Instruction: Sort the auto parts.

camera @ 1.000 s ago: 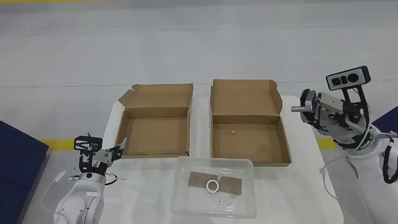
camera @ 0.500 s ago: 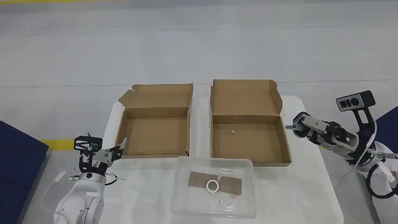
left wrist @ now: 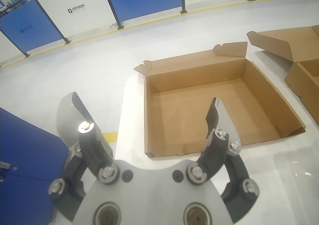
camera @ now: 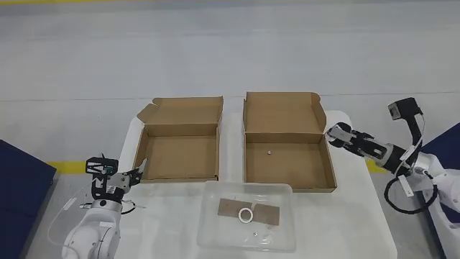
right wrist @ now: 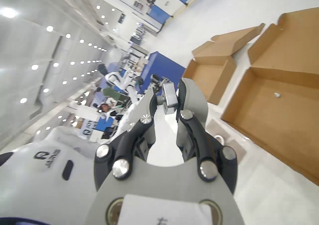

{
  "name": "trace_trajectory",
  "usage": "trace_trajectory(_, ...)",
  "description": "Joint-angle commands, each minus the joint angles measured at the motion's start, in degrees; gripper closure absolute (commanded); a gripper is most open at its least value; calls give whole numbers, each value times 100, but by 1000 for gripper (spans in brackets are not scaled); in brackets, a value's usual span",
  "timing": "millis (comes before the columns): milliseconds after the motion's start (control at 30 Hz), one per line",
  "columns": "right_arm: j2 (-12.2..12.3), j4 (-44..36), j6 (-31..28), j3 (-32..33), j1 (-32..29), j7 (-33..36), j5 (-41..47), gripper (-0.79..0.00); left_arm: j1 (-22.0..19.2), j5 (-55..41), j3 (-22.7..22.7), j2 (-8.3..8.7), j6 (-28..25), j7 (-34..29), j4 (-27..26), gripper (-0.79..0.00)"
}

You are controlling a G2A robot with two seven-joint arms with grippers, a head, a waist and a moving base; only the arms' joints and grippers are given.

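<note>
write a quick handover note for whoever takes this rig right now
Left gripper: jaws open, holding nothing, at the near corner of the left box.
Right gripper: shut on a small metal part, beside the right box.
Done: one small part lies in the right box.
To do: place the held part; a ring and a small piece lie in the clear tray.

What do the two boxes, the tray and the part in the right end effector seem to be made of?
Boxes: brown cardboard, matte, with creased flaps. Tray: probably clear plastic, slightly glossy; the table shows through it. Part: likely metal, silver-grey with a dull sheen.
</note>
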Motion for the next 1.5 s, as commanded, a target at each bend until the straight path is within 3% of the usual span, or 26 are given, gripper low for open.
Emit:
trace_trajectory(0,12,-75,78,-66,17,-56,-572,0,0,0,0,0,0,0,0,-785)
trace_trajectory(233,23,-340,362,-435,-113,-324,-2017,0,0,0,0,0,0,0,0,-785)
trace_trajectory(633,18,-395,287,-514,-122,-344,-2116,0,0,0,0,0,0,0,0,-785)
trace_trajectory(1067,-4,26,2080,-2256,750,163,-4807,0,0,0,0,0,0,0,0,-785)
trace_trajectory(1300,-71,376,2460,-2886,1055,399,-5389,0,0,0,0,0,0,0,0,-785)
trace_trajectory(1467,-74,421,2454,-2933,1093,422,-5485,0,0,0,0,0,0,0,0,-785)
